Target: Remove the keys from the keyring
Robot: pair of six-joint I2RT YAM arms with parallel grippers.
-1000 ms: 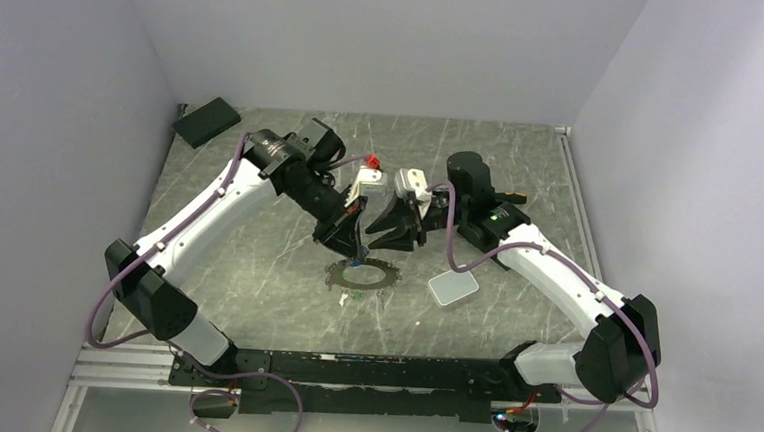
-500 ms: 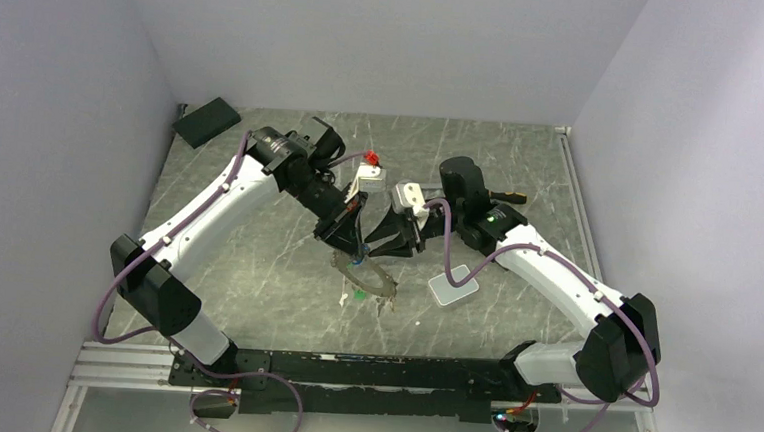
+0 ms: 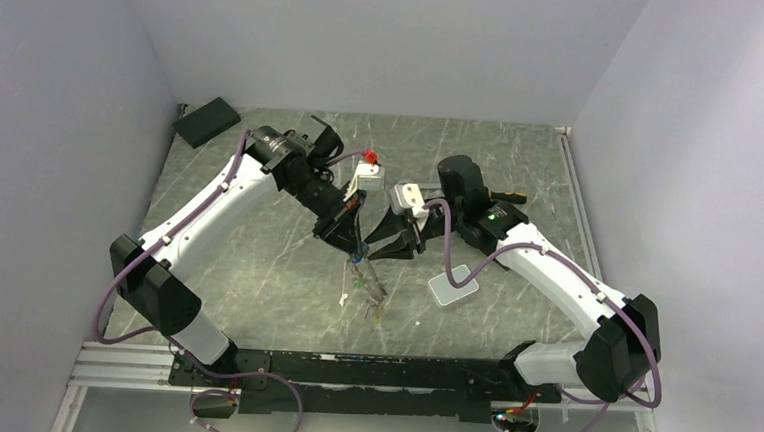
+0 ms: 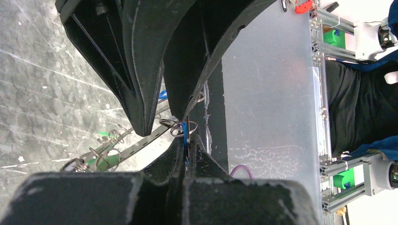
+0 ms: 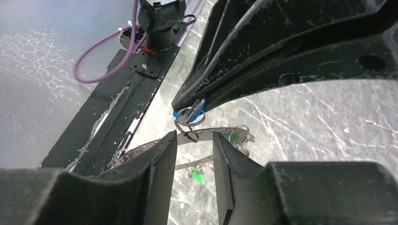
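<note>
Evidently barely begun: keyring point(image 5: 141, 146), centre frame, hangs from left hand point(image 4: 187, 145), pinched shut on one blue tag point(image 5: 177, 113); keys point(image 5: 239, 136) remain strung, none seen loose; right hand point(image 5: 191, 150) part-open astride the ring, gripping nothing.

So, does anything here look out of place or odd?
Yes. The large thin wire keyring is not lying flat: it hangs askew, on edge, from a small blue plastic tag pinched in the left fingers, with silver keys drooping off it. The right fingers stand apart beside it.
</note>
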